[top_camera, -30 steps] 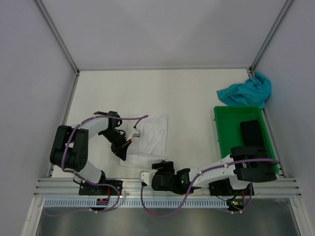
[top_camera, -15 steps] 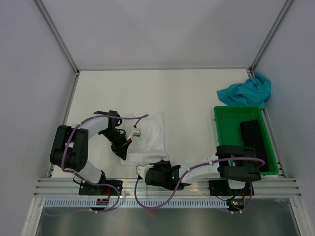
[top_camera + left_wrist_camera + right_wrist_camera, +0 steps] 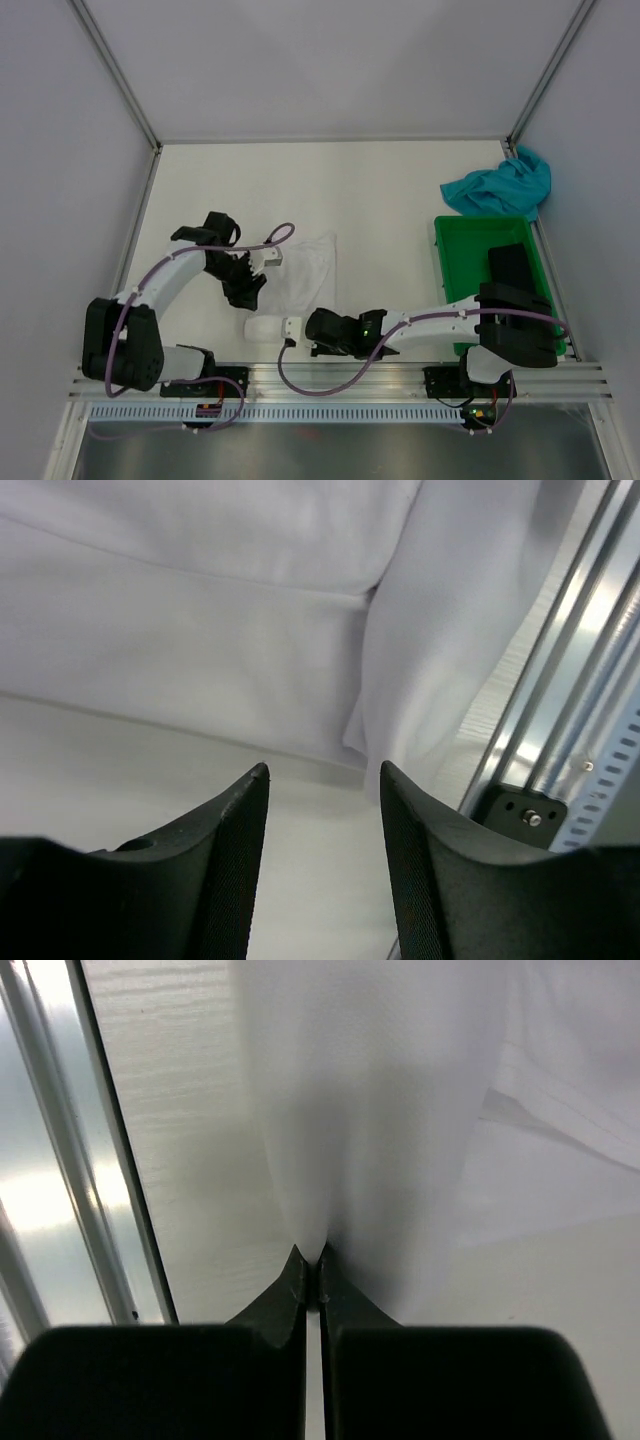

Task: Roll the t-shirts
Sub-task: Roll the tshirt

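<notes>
Right gripper (image 3: 310, 1260) is pinched tight on the near edge of the white t-shirt (image 3: 305, 262) — left gripper (image 3: 322, 775) hangs just over the cloth, jaws apart, holding nothing. The teal t-shirt (image 3: 500, 185) lies crumpled in the far right corner, behind the green bin (image 3: 462, 262).

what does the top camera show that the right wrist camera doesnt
Only the top view shows the teal shirt crumpled in the far right corner, the green bin just in front of it, and the left pincer at the left edge of the white shirt. Only the right wrist view shows the right pincer shut on a pinched-up fold of that shirt. Both show the white shirt, the table and the metal rail at its near edge.
</notes>
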